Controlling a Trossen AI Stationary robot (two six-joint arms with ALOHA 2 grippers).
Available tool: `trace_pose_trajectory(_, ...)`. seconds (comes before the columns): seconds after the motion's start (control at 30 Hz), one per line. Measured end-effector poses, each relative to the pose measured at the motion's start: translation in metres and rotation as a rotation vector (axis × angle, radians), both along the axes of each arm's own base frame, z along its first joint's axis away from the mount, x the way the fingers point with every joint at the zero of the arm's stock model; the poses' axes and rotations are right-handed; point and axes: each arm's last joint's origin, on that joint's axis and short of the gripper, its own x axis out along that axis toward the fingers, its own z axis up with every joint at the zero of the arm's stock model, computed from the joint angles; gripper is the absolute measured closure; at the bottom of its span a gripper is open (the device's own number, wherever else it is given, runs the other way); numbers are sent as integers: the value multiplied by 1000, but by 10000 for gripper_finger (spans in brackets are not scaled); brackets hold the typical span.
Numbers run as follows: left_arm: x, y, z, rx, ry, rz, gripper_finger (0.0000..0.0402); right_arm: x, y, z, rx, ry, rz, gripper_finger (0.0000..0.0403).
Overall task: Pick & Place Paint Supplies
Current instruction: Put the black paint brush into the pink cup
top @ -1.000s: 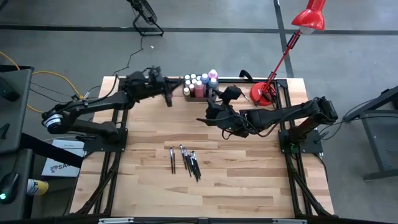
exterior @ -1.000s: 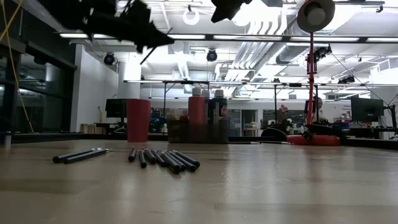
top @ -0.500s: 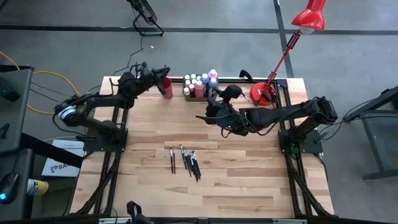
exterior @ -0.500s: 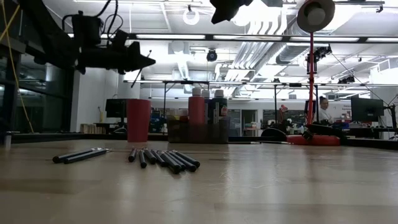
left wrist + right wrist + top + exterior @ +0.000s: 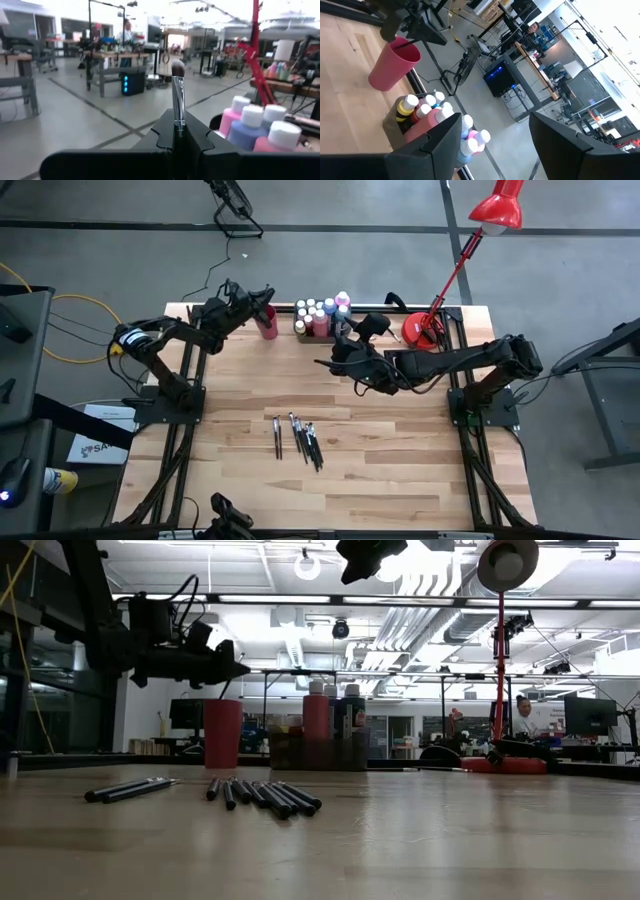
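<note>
My left gripper (image 5: 262, 304) hovers over the red cup (image 5: 268, 326) at the table's far edge, shut on a thin paintbrush (image 5: 178, 85). The brush's bristle head rises past the fingers; its dark handle (image 5: 226, 690) slants down to the cup's mouth (image 5: 222, 702). Whether it is inside, I cannot tell. Several paint bottles (image 5: 320, 314) stand in a tray right of the cup. More paintbrushes (image 5: 298, 438) lie flat mid-table. My right gripper (image 5: 324, 364) hangs open in the air near the bottles, with nothing between its fingers (image 5: 435, 142). My left gripper pinches the paintbrush between its two fingers at the metal ferrule (image 5: 178, 112), just under the bristle head. The fingers lie about level, coming from the table's left. The brush is lifted clear of the table, bristles up and handle slanting down below the fingers toward the cup.
A red desk lamp (image 5: 424, 330) stands at the far right corner, with its arm leaning out past the table's far edge. The near half of the wooden table (image 5: 400, 480) holds only the loose brushes (image 5: 250, 793). People sit in the room beyond the table.
My left gripper has come down toward the red cup and turned a little, still about level, staying shut on the brush. The brush has gone down with it, and its handle end now reaches the cup's mouth.
</note>
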Motion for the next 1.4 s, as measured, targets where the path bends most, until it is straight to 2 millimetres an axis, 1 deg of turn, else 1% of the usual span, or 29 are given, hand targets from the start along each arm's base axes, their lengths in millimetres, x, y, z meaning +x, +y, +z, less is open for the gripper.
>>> trace_pose_trajectory(0.1,0,0,0,-17,-18,17,389,0,0,0,0,1,0,176)
trace_pose_trajectory(0.3,0,1,0,-21,-23,25,342,0,0,0,-2,1,-3,176)
trace_pose_trajectory(0.47,0,1,0,-24,-26,24,317,-1,0,0,-10,-3,-24,176)
trace_pose_trajectory(0.6,-1,0,3,-35,-64,9,308,-2,-3,1,-5,-85,-115,176)
trace_pose_trajectory(0.73,-2,-4,13,31,-103,-34,307,-12,-14,7,107,-229,-141,176)
trace_pose_trajectory(0.87,-4,-7,22,64,-115,-73,306,-29,-34,9,262,-329,-199,176)
trace_pose_trajectory(0.93,-5,-10,28,86,-123,-94,306,-41,-46,6,355,-351,-255,176)
trace_pose_trajectory(1.03,-6,-14,35,111,-132,-138,306,-59,-70,-3,549,-344,-359,176)
trace_pose_trajectory(1.13,-8,-18,43,124,-148,-180,306,-77,-94,-16,724,-257,-498,176)
trace_pose_trajectory(1.23,-9,-21,48,150,-149,-222,306,-90,-116,-29,787,-143,-621,176)
trace_pose_trajectory(1.33,-10,-23,51,143,-160,-254,306,-97,-136,-37,808,-23,-649,176)
trace_pose_trajectory(1.4,-10,-24,52,136,-171,-260,306,-101,-151,-43,864,34,-638,176)
